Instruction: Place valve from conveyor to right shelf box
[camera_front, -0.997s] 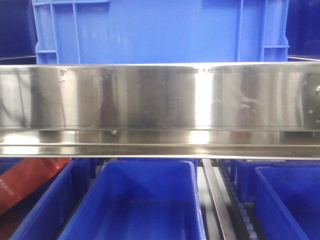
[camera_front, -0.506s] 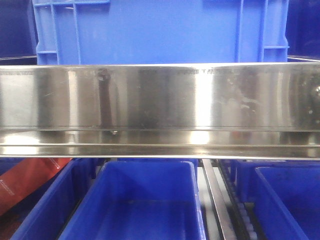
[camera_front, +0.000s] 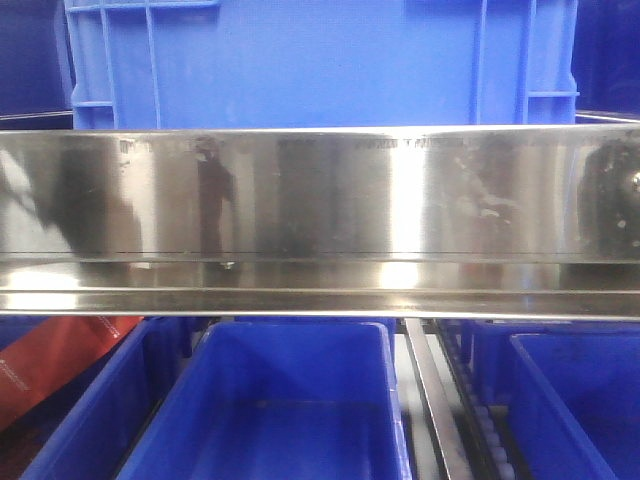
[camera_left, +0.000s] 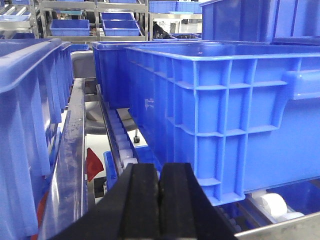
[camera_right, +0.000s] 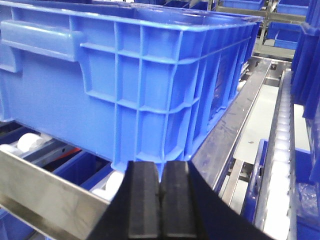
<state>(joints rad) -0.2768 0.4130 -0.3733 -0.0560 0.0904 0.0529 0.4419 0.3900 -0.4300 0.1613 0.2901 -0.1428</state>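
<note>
Steel shelf rail fronting blue crates, left claw and right claw closed, empty.

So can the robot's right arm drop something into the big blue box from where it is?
Probably not yet. The right gripper is shut and sits low beside the big blue box, facing its ribbed side wall. The open top is higher up, so the arm would likely need to lift first.

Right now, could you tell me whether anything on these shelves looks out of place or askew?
One thing: a red strip-like item lies slanted behind the lower-left blue plastic bin, unlike the squarely set bins. What it is cannot be told.
</note>
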